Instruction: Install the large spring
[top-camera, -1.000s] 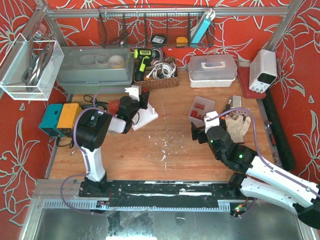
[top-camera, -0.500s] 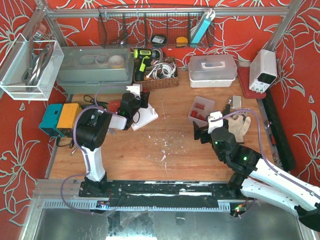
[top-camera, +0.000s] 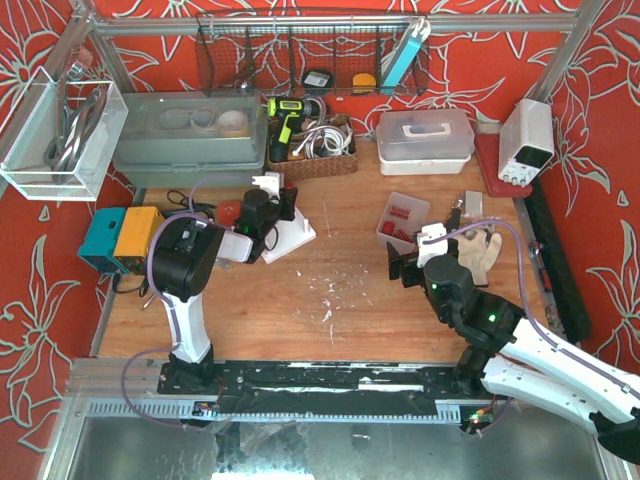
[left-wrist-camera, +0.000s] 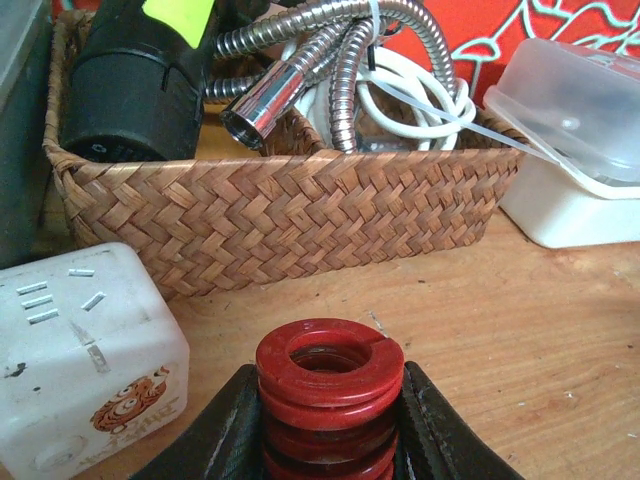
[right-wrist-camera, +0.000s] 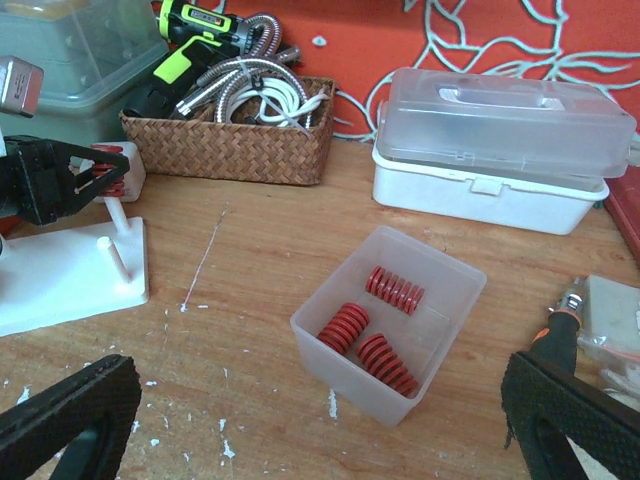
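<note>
wooden table (top-camera: 345, 245) | left gripper (left-wrist-camera: 330, 435) clamps large spring (left-wrist-camera: 330, 362), lower coils cut off | right gripper (right-wrist-camera: 322, 428) wide

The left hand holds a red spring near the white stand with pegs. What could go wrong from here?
1. The red spring is pinched only at its sides by the left hand; meeting a peg off-centre, it may slip out.
2. The white block stands close beside the spring and could be bumped.
</note>
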